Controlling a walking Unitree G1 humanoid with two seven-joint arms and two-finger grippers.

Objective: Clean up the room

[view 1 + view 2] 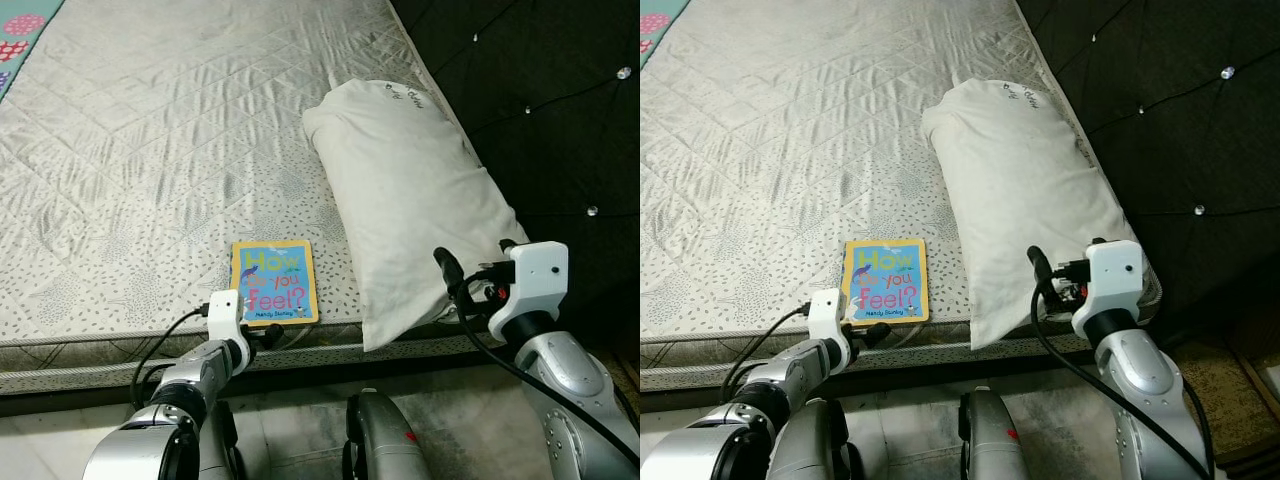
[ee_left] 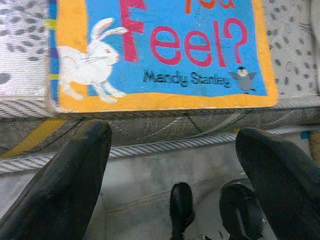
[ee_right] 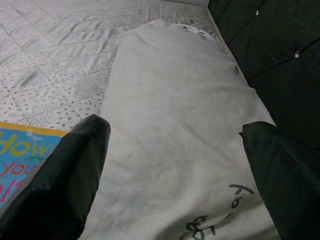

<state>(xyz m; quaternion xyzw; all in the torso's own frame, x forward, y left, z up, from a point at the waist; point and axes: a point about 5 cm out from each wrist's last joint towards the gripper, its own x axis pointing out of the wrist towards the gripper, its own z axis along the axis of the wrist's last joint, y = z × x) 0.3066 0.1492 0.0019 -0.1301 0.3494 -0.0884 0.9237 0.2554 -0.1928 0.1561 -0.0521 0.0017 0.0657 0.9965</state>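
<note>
A children's board book [image 1: 274,282] with a yellow border and blue cover lies flat on the grey quilted mattress [image 1: 150,150], right at its front edge. My left gripper [image 2: 175,145] hovers just in front of the book's near edge, a little above the mattress rim, open, with nothing between its fingers [image 2: 75,170]. A white pillow [image 1: 410,190] lies lengthwise to the right of the book, its near end overhanging the mattress edge. My right gripper [image 3: 175,135] is open at the pillow's near end, both fingers above it and nothing gripped.
A dark tufted headboard [image 1: 560,120] runs along the right side behind the pillow. A colourful patterned cloth [image 1: 20,30] shows at the far left corner. Pale floor [image 1: 290,410] lies between me and the bed, with my own legs [image 1: 385,440] over it.
</note>
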